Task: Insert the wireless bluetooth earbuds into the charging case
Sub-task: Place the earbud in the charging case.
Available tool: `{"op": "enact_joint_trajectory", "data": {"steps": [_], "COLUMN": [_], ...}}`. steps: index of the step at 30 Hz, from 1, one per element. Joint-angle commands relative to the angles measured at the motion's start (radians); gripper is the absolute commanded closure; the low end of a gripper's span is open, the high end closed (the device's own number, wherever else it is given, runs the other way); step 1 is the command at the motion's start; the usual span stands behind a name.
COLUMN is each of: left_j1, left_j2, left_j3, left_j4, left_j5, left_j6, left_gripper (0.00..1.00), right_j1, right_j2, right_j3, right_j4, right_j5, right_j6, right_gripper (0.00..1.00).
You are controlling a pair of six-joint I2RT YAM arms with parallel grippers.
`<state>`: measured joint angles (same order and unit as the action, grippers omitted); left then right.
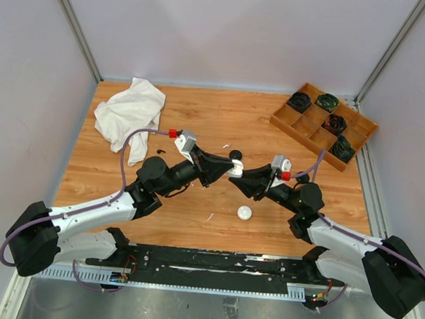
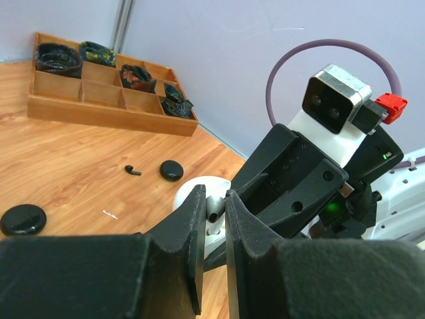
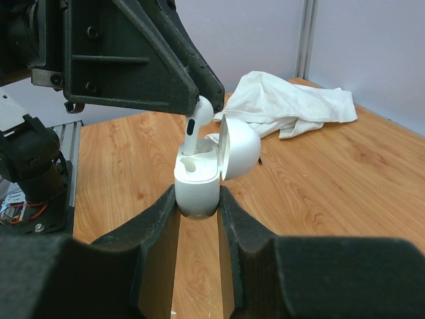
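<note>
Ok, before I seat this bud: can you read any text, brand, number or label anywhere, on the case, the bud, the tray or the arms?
No readable text in any view.
On the white charging case: none, the shell is plain.
On the white earbud: none.
On the wooden tray: none.
On the wrist camera: no lettering that I can make out.

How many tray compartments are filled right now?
4 dark bundles in the wooden tray: two at its far-left end, one midway, one at the near-right end. None seem hidden.
</note>
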<state>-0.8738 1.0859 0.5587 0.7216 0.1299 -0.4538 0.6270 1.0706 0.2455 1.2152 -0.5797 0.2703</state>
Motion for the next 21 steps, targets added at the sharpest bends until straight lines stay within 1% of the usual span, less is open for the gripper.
{"op": "enact_joint_trajectory", "data": {"steps": [1, 8, 15, 21], "left_j1": [-0.013, -0.013, -0.013, -0.013], "left_j2": [0.002, 0.002, -0.010, -0.042], "left_j3": [-0.018, -0.027, -0.032, -0.012], "left_j4": [0.022, 0.022, 0.017, -0.019], "left_j5": [-0.019, -0.006, -0.015, -0.032], "left_j6": [0.004, -0.003, -0.008, 0.000], "left_gripper": [0.84, 0.77, 0.66, 0.54], "right_j1": [-0.038, -0.038, -0.038, -0.038], "right_j2": [-0.018, -0.020, -0.017, -0.017], "right_j3": [-0.007, -0.009, -0.011, -0.018], "right_j4": [0.078, 0.083, 0.083, 0.082], "right_j5": [0.009, 0.012, 0.012, 0.020], "right_j6": [0.010, 0.011, 0.010, 0.004], "right_gripper": [0.97, 0.97, 0.97, 0.97]}}
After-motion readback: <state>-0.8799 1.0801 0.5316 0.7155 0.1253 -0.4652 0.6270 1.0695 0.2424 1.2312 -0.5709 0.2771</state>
